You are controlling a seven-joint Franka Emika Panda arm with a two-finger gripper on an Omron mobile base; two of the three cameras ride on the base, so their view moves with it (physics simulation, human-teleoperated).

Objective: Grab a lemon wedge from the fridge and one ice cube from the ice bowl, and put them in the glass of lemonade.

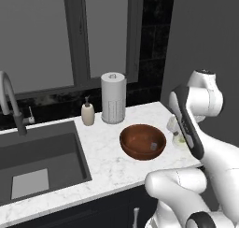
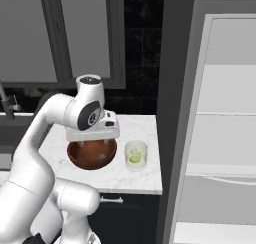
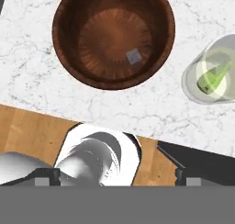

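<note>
The reddish-brown ice bowl (image 3: pixel 64 32) sits on the marble counter, with one small grey ice cube (image 3: pixel 133 56) on its floor. My gripper (image 3: pixel 114 178) hangs above the bowl's near side, open, with nothing between its widely spread fingertips (image 3: pixel 184 176). The right base view shows the hand over the ice bowl (image 2: pixel 90 161). Right of the bowl stands the glass of lemonade (image 2: pixel 136 153), and a yellowish-green lemon wedge (image 3: pixel 212 77) lies inside it. The fridge (image 2: pixel 225 138) stands open at the right, white inside. In the left base view my arm partly hides the glass (image 1: pixel 175 129).
A tall white perforated cylinder (image 1: pixel 113 98) and a soap bottle (image 1: pixel 87 112) stand at the back of the counter. The sink (image 1: pixel 37 161) and faucet (image 1: pixel 11 103) lie to the left. The counter's front edge (image 2: pixel 130 190) is close to the bowl.
</note>
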